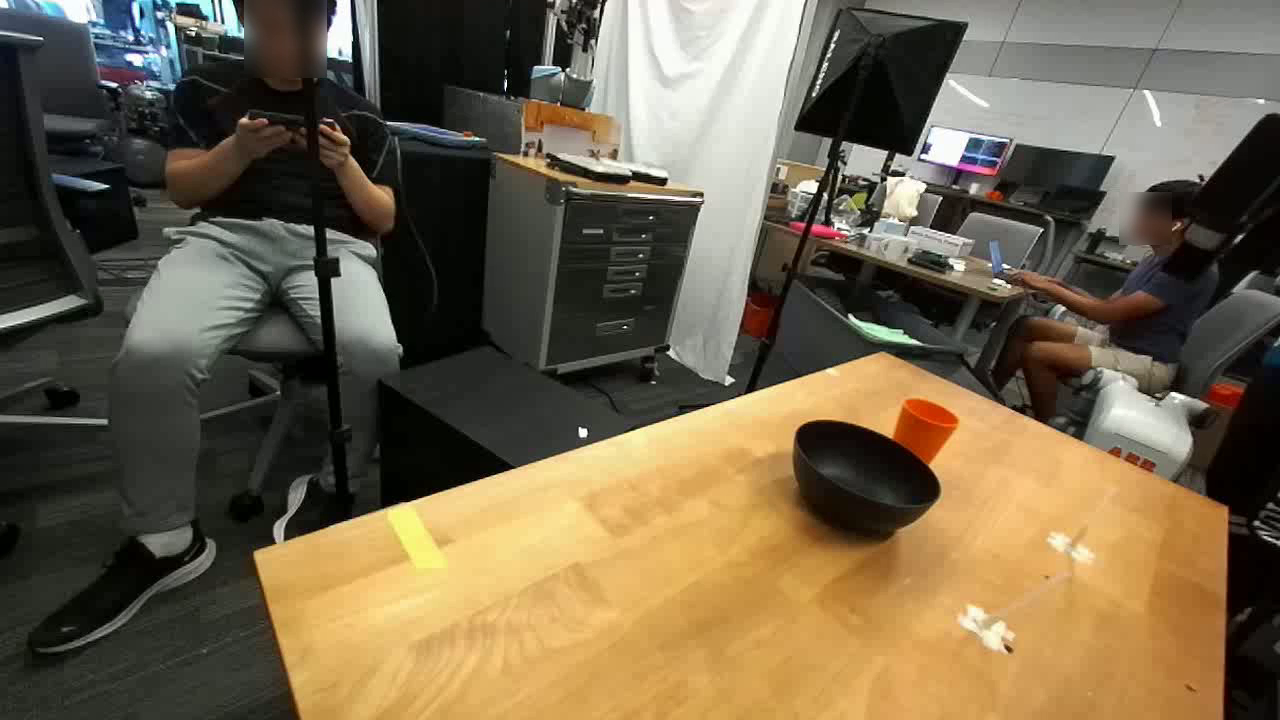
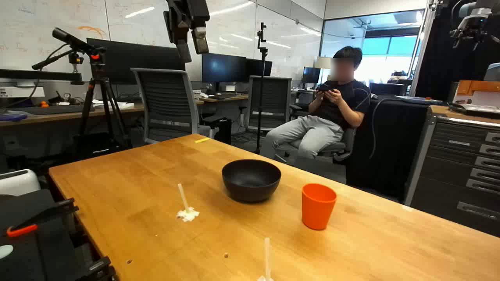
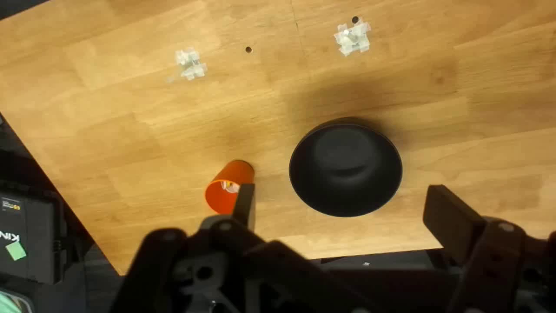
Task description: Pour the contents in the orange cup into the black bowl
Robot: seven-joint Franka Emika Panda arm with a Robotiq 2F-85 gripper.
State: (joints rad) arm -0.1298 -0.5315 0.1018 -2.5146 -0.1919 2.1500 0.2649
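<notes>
The orange cup (image 1: 922, 432) (image 2: 318, 210) (image 3: 238, 171) stands upright on the wooden table, beside the black bowl (image 1: 866, 488) (image 2: 250, 188) (image 3: 346, 171) and apart from it. In the wrist view some pale bits, the contents (image 3: 230, 186), show inside the cup, partly covered by its rim. Nothing can be seen in the bowl. My gripper (image 2: 194, 53) (image 3: 341, 198) hangs high above the table in an exterior view, its jaws wide apart and holding nothing. From the wrist camera, one finger (image 3: 246, 204) overlaps part of the cup's mouth.
Two thin pale sticks (image 2: 183, 197) (image 2: 267, 255) rise from the table, fixed by patches of whitish tape (image 3: 352, 38) (image 3: 191, 64). A strip of yellow tape (image 1: 416, 537) lies near a table corner. Bowl and cup are close to one long table edge. A person (image 2: 340, 97) sits beyond it.
</notes>
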